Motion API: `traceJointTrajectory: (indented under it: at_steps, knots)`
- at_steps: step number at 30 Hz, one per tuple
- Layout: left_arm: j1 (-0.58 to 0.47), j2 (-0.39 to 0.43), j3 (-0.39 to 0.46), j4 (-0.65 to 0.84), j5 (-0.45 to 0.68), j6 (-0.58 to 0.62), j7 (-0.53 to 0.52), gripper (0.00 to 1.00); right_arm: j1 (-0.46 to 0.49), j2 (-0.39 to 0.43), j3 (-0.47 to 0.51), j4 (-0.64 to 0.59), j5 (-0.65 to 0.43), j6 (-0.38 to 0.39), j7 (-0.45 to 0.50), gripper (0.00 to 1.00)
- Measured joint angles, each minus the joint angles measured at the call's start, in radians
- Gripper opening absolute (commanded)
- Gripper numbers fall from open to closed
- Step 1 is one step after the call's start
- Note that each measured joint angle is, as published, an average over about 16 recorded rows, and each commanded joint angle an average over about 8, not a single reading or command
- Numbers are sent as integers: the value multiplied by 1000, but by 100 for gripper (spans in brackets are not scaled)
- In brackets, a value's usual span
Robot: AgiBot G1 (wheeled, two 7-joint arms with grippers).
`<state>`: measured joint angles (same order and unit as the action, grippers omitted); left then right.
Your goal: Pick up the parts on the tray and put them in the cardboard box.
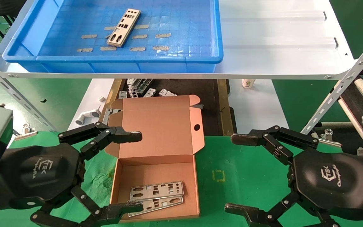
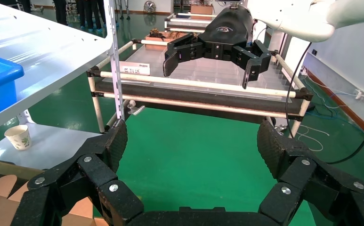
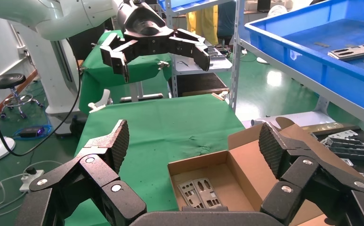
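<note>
1. Large shallow bright blue plastic tray (image 1: pixel 58 58), raised rim, grid-patterned floor, short tan tape strips (image 1: pixel 139 36) stuck to the floor; stands on the white flat shelf board (image 1: pixel 279 41), above and beyond the box.
2. One thin silver metal plate (image 1: pixel 123 27), long and punched with square, round and oblong holes; lies flat and slantwise in the tray, across the tape strips.
3. Small shallow brown corrugated cardboard box (image 1: pixel 156 176), hinged lid (image 1: pixel 165 126) thrown back with one round hole near its edge; sits on the green-covered table (image 1: pixel 241 176) between the two tools.
4. Two more silver punched plates (image 1: pixel 157 191) inside the box, one overlapping the other, near the front wall.
5. Left tool (image 1: pixel 135 171), black, fingers spread wide and holding nothing; low at the left side of the box, one fingertip over the lid, the other over the front corner.
6. Right tool (image 1: pixel 236 173), black, fingers likewise spread wide and empty; over the green cloth, just right of the box.
7. Small bent grey-white brackets (image 1: pixel 143 88) heaped on a dark surface under the shelf, behind the lid; white pipe-shaped piece (image 1: pixel 88 115) beside them to the left; paper cup (image 1: pixel 247 83) to the right.
</note>
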<state>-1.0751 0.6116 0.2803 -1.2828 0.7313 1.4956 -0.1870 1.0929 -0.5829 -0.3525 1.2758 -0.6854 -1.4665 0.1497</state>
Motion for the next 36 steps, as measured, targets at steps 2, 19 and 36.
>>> traceJointTrajectory:
  at_steps: [2, 19, 36]
  knots:
    - [0, 0, 0, 0, 0, 0, 0, 100, 0, 0, 0, 0, 0, 0, 0, 100]
    - [0, 0, 0, 0, 0, 0, 0, 100, 0, 0, 0, 0, 0, 0, 0, 100]
    - [0, 0, 0, 0, 0, 0, 0, 100, 0, 0, 0, 0, 0, 0, 0, 100]
